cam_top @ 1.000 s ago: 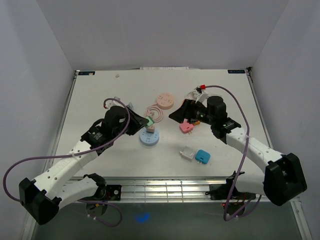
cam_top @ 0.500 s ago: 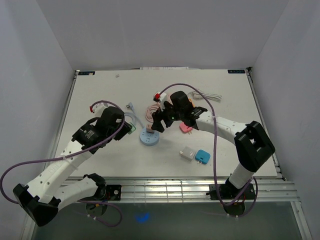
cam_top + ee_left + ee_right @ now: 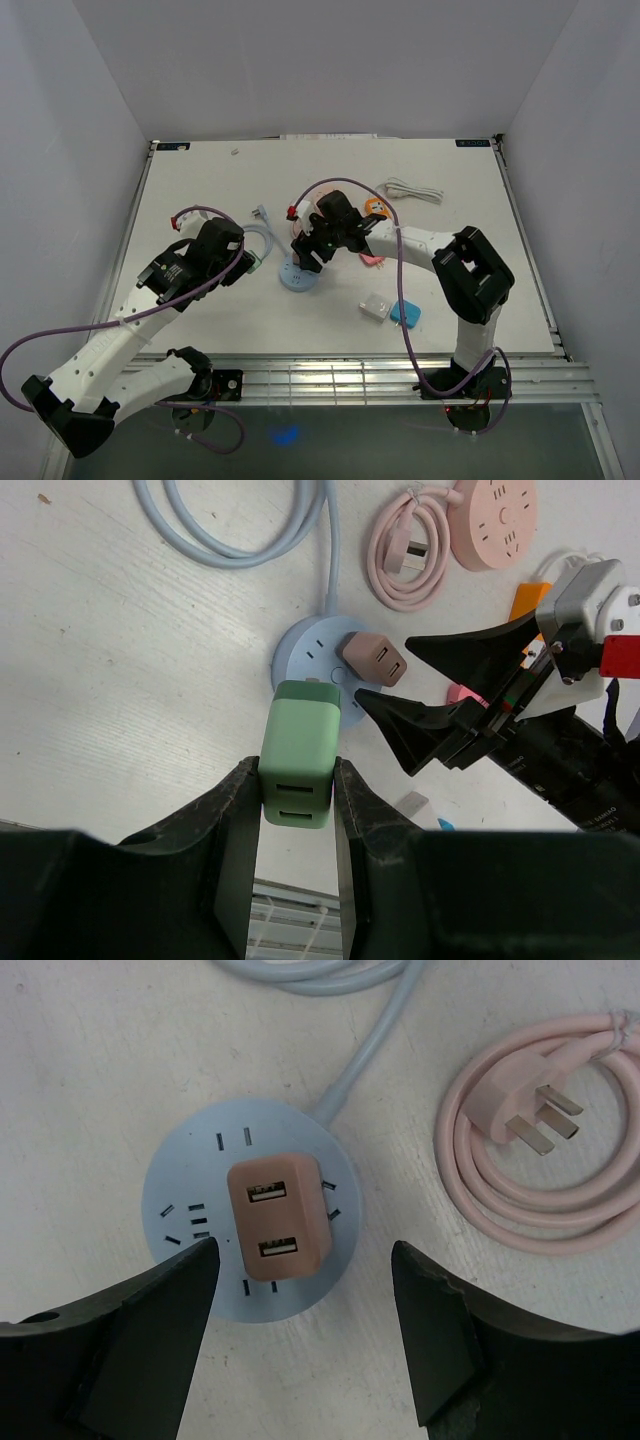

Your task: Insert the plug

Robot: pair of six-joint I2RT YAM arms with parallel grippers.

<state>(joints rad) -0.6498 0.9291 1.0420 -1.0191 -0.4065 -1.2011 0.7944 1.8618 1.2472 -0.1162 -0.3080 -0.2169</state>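
From above, the left claw (image 3: 257,260) sits on the near-left part of the counter (image 3: 200,180), just left of the round blue socket (image 3: 298,279). The right claw (image 3: 311,257) hangs directly over that socket. A white adapter (image 3: 375,307) and a blue adapter (image 3: 405,313) lie side by side nearer the arm bases, apart from the socket.

In the left wrist view, the left claw is clenched on a green plug (image 3: 297,752), one finger on each flank, with its two USB ports facing the camera. The plug is held off the socket, just short of its near rim. A pink plug (image 3: 375,658) stands in the socket's face, and the right claw's black fingers are spread on either side of it. A blue cord (image 3: 230,545) runs off from the socket. A coiled pink cord (image 3: 405,545) and a pink socket (image 3: 495,520) lie beyond.

In the right wrist view, the right claw is released. Its fingers (image 3: 150,1340) stand wide apart and clear of the pink plug, which sits upright near the middle of the socket with several slots bare around it.
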